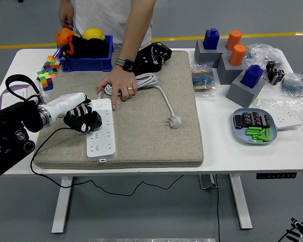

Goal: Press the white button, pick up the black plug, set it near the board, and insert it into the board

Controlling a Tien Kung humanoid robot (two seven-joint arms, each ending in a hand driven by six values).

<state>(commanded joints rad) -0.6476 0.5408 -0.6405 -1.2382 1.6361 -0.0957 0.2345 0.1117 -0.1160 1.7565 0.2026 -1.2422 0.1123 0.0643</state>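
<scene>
Left hand (82,120) over the left edge of the white power strip (101,130), at about 9 o'clock on the grey mat (151,126); fingers curled narrow, holding the black plug, seemingly touching the strip. Black plug in the left hand; a white plug (175,121) lies at 3 o'clock of the strip, well apart. White button not resolved, possibly the mark at the strip's near end. A person's hand (118,86) steadies the strip's far end at 12 o'clock.

Risks: the hand sits mid-strip, so a press here may hit sockets instead; sideways push could skew the strip; person's fingers are near the working zone.
</scene>
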